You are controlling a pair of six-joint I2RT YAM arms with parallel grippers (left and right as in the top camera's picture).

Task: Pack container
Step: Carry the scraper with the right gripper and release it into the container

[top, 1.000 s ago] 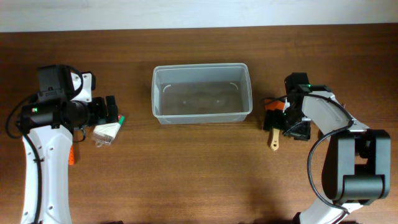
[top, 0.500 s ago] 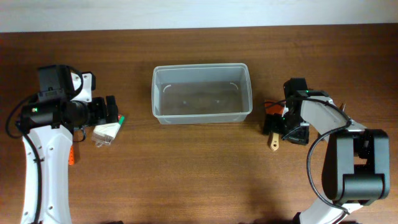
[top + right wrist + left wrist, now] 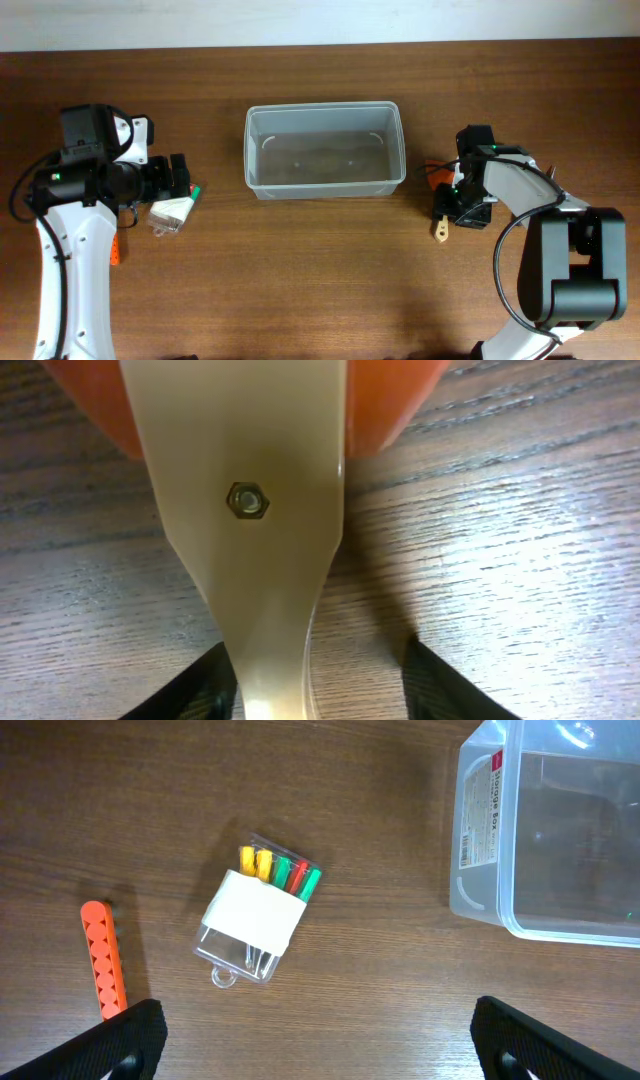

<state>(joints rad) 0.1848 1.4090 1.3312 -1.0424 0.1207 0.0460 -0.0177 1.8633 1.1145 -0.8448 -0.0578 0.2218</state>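
The clear container [image 3: 249, 150] stands empty at the middle back of the table; its left end shows in the left wrist view [image 3: 480, 840]. A hand tool with a cream handle [image 3: 250, 510] and an orange head [image 3: 90, 400] lies to its right [image 3: 441, 228]. My right gripper [image 3: 450, 205] is low over it, its jaws astride the handle [image 3: 320, 695]. The left finger is against the handle and a strip of table shows before the right finger. My left gripper [image 3: 178, 176] hangs wide open above bare wood [image 3: 320, 1050], just short of a clear pack of coloured markers [image 3: 258, 915].
The marker pack [image 3: 172, 212] lies left of the container. An orange perforated strip [image 3: 102, 960] rests further left, beside my left arm [image 3: 116, 250]. A thin black cable [image 3: 432, 170] runs by the right gripper.
The right gripper's jaws have narrowed around the tool's handle and it has settled lower over it. The left arm and the marker pack have not moved.
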